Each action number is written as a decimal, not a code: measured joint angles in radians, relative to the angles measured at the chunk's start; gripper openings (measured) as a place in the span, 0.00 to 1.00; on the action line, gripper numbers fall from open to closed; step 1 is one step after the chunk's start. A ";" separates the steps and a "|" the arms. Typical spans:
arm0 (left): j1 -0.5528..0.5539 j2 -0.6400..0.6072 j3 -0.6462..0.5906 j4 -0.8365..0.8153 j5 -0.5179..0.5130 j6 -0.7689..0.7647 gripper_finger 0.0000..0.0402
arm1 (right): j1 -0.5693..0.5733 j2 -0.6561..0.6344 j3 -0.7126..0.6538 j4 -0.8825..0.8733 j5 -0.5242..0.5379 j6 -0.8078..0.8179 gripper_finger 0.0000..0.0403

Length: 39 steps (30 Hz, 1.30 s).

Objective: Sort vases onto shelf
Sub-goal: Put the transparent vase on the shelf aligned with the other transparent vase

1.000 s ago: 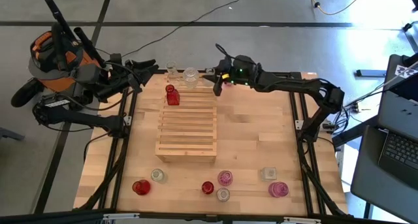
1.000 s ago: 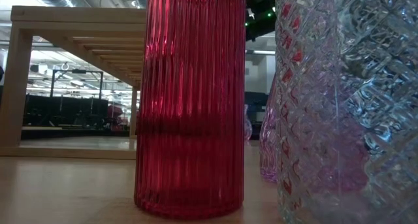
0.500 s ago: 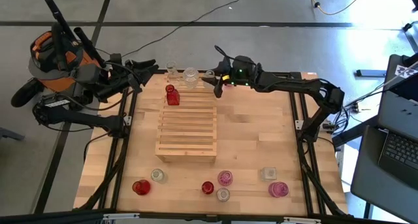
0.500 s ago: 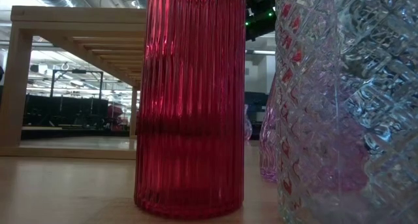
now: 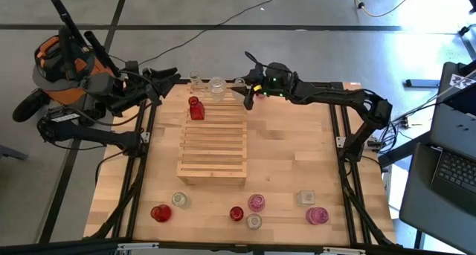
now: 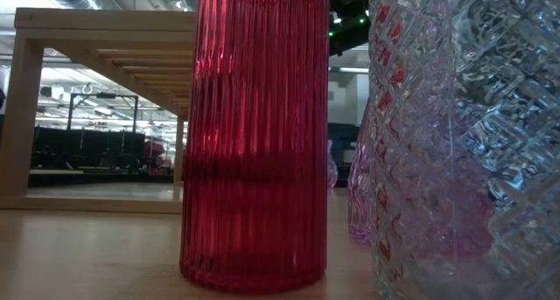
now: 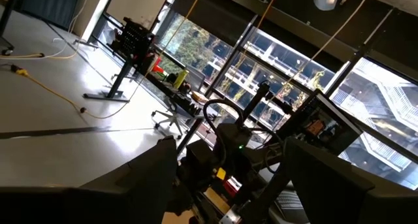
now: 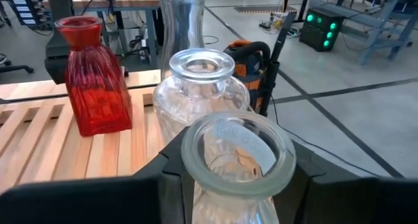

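Up at the far end of the rack [image 5: 213, 141], the right gripper [image 5: 246, 94] has its fingers around a clear bottle [image 8: 230, 164]; whether they pinch it is unclear. A red vase [image 5: 195, 108] stands on the rack's top slats. The left gripper [image 5: 165, 79] waits off the counter [image 5: 290, 162], fingers spread.

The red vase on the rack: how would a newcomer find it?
Find the pale slatted wooden rack mid-table. At its far end, on the left arm's side, stands the red vase, ribbed with a flared neck. Its neighbours there are clear glass vases; the other red ones stand along the table's near edge.
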<state>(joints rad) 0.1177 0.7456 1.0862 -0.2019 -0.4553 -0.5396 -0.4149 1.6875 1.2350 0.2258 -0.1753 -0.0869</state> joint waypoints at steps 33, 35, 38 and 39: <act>0.000 0.000 0.000 0.000 0.000 0.000 0.68 | -0.005 0.083 0.058 0.068 -0.010 0.004 0.49; 0.000 0.000 0.000 0.000 0.000 0.000 0.68 | -0.005 0.083 0.069 0.058 -0.014 0.004 0.54; 0.000 0.000 0.000 0.000 0.000 0.000 0.68 | -0.005 0.084 0.099 0.045 -0.028 0.003 0.60; 0.000 0.000 0.000 0.000 0.000 0.000 0.68 | -0.005 0.084 0.113 0.040 -0.028 0.000 0.61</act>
<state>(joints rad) 0.1177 0.7456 1.0862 -0.2016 -0.4553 -0.5396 -0.4194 1.7710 1.3477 0.2658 -0.2036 -0.0865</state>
